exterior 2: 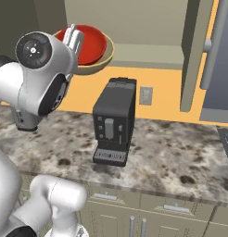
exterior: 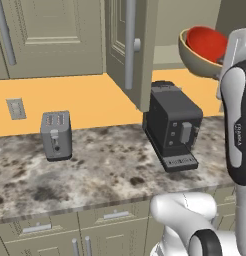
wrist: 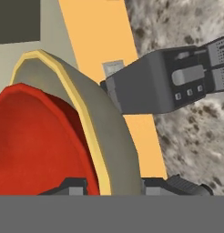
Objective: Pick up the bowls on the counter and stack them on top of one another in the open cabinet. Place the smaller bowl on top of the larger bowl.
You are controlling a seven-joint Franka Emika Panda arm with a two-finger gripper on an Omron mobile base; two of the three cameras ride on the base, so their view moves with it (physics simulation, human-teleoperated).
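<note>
1. Nearest the base, the counter [exterior: 110,170] carries no bowl; a toaster [exterior: 56,135] is seen toward its left back edge and a dark coffee machine [exterior 2: 113,121] stands against the orange back wall.
2. Above the machine, the gripper [wrist: 113,186] is closed across the rims of both bowls: one finger is seen inside the red smaller bowl [exterior 2: 85,44], the other outside the tan larger bowl [exterior 2: 95,65].
3. The red bowl is nested in the tan one, and the pair is held in front of the open cabinet [exterior 2: 148,55] shelf, not yet over it.
4. Stacking is judged done; placing is in hand.
5. Next, the pair is to be carried onto the shelf, set flat and released.
</note>
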